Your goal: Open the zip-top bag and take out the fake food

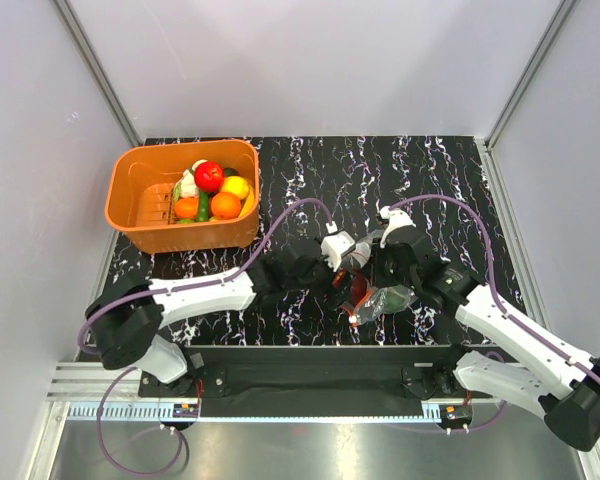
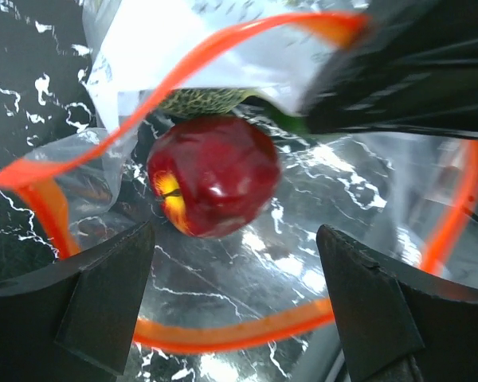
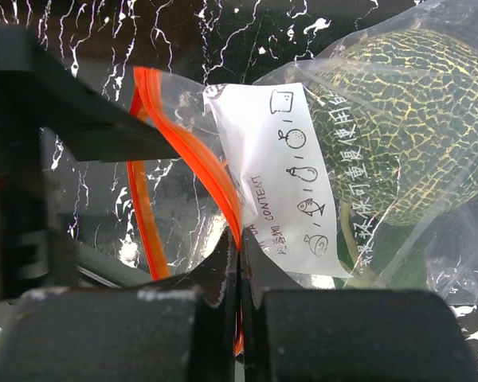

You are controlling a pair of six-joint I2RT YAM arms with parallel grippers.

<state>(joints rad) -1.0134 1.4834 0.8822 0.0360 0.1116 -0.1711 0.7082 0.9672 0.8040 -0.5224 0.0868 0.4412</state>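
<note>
— Where was the zip-top bag (image 1: 378,290)?

— On the black marbled table (image 1: 460,180), between my arms, mouth gaping. My right gripper (image 3: 239,253) was clenched on its orange zip strip (image 3: 193,151).

— Your left?

— My left gripper (image 2: 235,263) stood spread inside the mouth, grasping nothing, the red apple (image 2: 213,175) just ahead.

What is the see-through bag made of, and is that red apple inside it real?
The zip-top bag looks like thin clear plastic: it crinkles, shines, and shows what is inside it. Its orange-red zip strip looks like thicker plastic. The red apple is probably plastic too: its skin is very glossy with sharp highlights.
</note>
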